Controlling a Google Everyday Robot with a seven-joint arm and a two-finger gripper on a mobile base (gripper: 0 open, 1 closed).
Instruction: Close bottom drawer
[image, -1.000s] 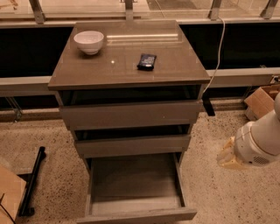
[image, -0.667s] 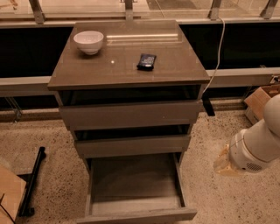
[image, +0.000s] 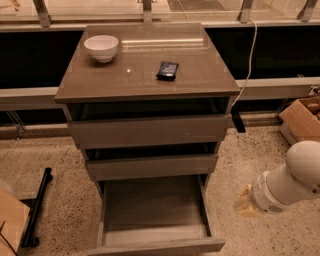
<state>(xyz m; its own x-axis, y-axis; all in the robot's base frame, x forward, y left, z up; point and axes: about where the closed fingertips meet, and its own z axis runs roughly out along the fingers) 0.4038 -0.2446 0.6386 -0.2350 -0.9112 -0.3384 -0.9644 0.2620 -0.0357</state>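
Speckled flooring (image: 260, 155) surrounds the grey-brown cabinet (image: 150, 131), whose worktop (image: 200, 75) carries a white bowl (image: 101, 47) at far left and a small dark object (image: 167, 70) near centre. Its bottom drawer (image: 152, 207) stands pulled well out toward the near side, tray exposed. Right of that drawer and apart from it, the pincer (image: 244, 202) hangs low on a white arm (image: 292, 182); its state cannot be told.

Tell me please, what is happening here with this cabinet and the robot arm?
A robot arm stands beside a three-drawer cabinet. The bottom drawer is pulled far out, its tray empty. The gripper hangs low to the drawer's right, apart from it; no closing push yet. A white bowl and a small dark object sit on top.
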